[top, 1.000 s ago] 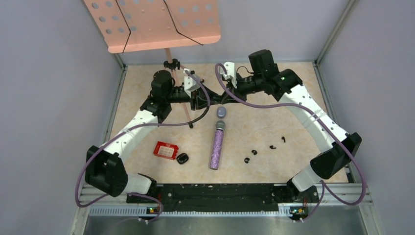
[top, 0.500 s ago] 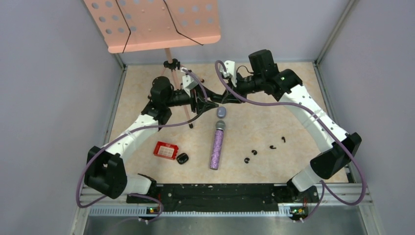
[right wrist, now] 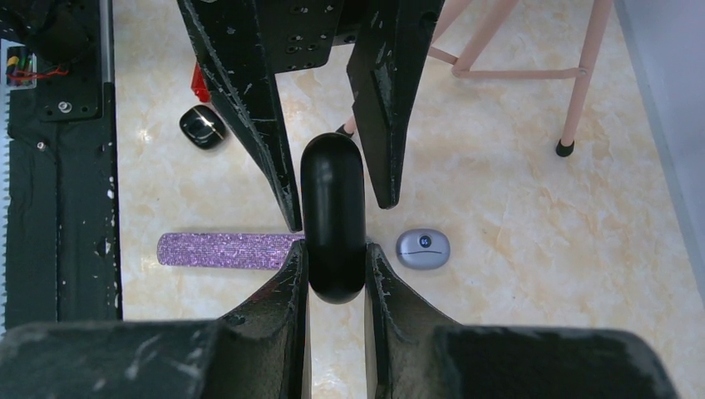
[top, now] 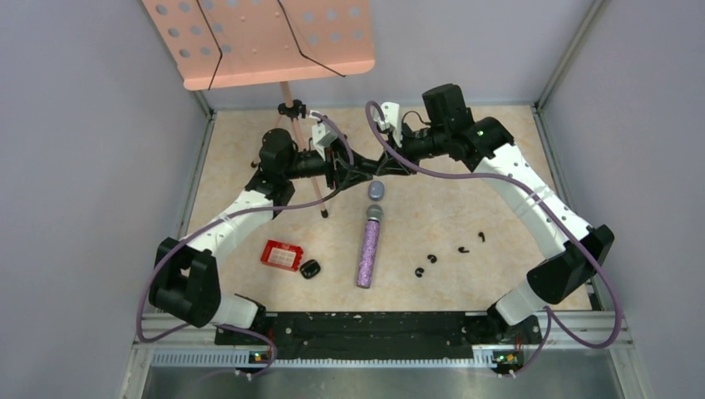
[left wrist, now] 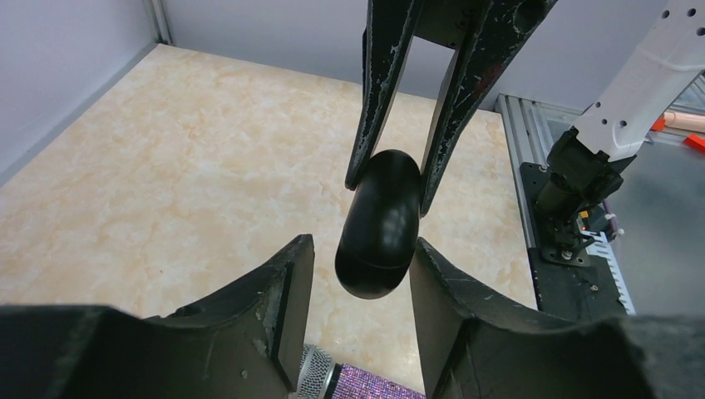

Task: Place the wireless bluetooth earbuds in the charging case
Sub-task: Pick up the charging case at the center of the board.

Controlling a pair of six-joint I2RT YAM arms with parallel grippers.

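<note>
My right gripper (right wrist: 332, 263) is shut on a glossy black pill-shaped charging case (right wrist: 332, 208) and holds it above the table at the far middle (top: 384, 167). My left gripper (left wrist: 362, 259) is open, its fingertips (left wrist: 287, 278) on either side of the case's free end (left wrist: 378, 229), with a gap on one side. Several tiny black earbuds (top: 432, 258) lie on the table to the right of centre. No pale purple earbuds show. A closed grey-lilac case (top: 376, 189) lies below the grippers and also shows in the right wrist view (right wrist: 422, 248).
A glittery purple microphone (top: 368, 247) lies at the centre. A small black case (top: 310, 268) and a red box (top: 281, 254) lie at the near left. A pink music stand (top: 258, 37) stands at the far left, its legs (right wrist: 574, 108) close to the grippers.
My left gripper has opened wider around the black case. The right arm has stayed in place with the case.
</note>
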